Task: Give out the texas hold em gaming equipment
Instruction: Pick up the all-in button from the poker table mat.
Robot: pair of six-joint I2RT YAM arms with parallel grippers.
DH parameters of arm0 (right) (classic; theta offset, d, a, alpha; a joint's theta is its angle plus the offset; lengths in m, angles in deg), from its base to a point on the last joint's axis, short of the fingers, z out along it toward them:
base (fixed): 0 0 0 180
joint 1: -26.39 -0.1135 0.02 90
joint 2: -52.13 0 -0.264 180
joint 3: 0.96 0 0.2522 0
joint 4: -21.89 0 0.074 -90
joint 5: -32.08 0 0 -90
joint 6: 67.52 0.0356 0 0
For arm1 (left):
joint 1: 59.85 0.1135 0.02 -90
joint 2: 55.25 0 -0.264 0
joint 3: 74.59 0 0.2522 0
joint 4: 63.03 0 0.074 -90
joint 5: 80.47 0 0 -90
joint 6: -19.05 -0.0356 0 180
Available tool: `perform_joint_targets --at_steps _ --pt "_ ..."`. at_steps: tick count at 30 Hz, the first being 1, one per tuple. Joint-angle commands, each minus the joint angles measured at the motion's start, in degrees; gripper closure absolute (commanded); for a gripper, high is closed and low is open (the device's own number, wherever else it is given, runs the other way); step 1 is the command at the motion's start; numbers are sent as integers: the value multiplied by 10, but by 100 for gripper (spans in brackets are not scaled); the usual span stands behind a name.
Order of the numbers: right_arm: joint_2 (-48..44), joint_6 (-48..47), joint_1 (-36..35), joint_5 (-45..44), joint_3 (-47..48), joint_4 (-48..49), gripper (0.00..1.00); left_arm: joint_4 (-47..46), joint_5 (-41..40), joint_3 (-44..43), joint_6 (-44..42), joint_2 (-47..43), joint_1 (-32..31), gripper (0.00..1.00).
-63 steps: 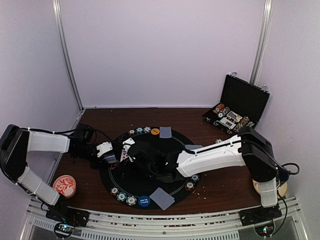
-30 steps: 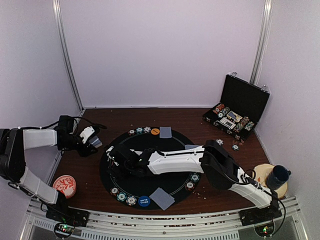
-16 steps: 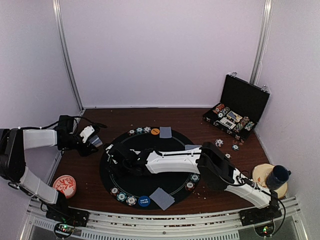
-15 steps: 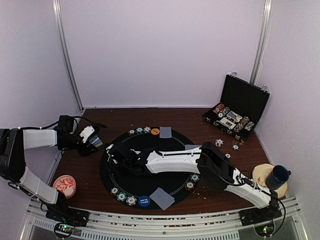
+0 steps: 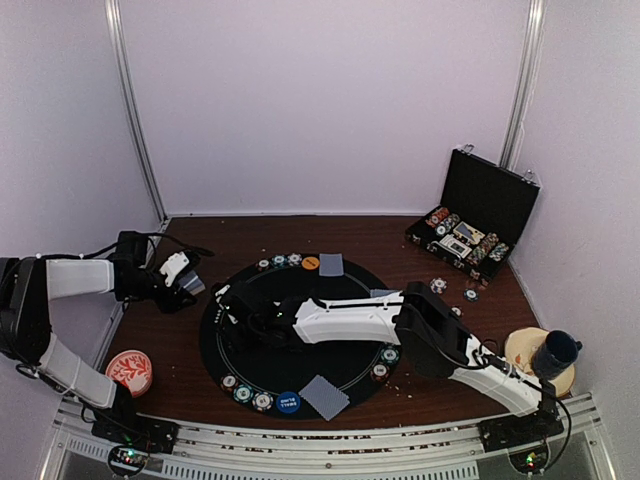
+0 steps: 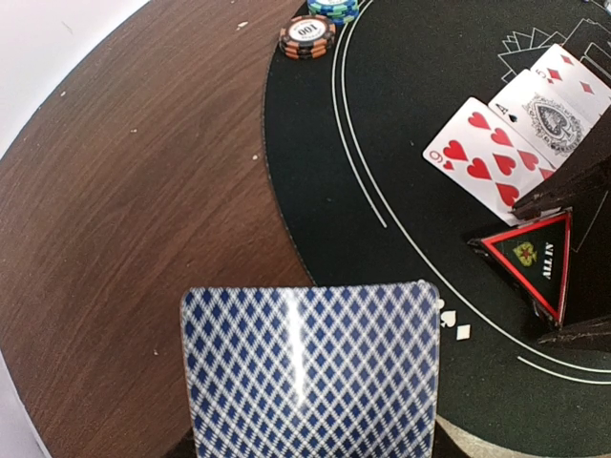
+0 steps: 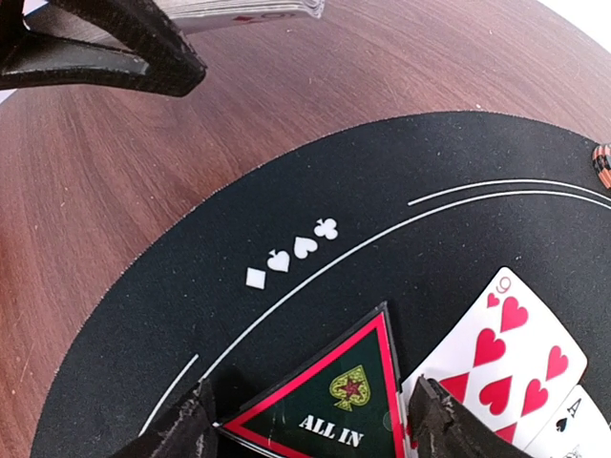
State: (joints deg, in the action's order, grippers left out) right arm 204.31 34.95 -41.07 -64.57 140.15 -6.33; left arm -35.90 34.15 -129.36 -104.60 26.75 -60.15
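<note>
The left gripper (image 5: 180, 278) is clamped wide across the cards (image 6: 310, 367), blue backs up, over bare table (image 6: 124, 191) just off the mat (image 6: 401, 76). Judged: parked there to keep out of the other arm's way. The right gripper (image 7: 310, 431) is at the mat's left side, fingers (image 7: 181, 434) wide and set either side of the flat red marker (image 7: 329, 405), close beside the face-up nine of hearts (image 7: 496, 372); pad contact cannot be told. The straddle probably sets up a pinch across the marker's base, a flat piece offering no other purchase, with some risk of nudging the nine.
</note>
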Motion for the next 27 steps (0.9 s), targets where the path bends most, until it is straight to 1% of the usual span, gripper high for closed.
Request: perform_joint_targets --at_steps 1,10,23,27 --pt "-7 6 -2 5 -15 -21 31 -22 16 0 7 -10 5 91" --pt "-32 -4 -15 -22 -28 -8 38 -22 16 1 6 -8 5 91" --pt "-109 -3 -26 -43 -104 50 39 -23 16 1 5 -4 5 91" --pt "-140 -3 -27 -42 -151 72 39 -25 16 2 5 -3 4 91"
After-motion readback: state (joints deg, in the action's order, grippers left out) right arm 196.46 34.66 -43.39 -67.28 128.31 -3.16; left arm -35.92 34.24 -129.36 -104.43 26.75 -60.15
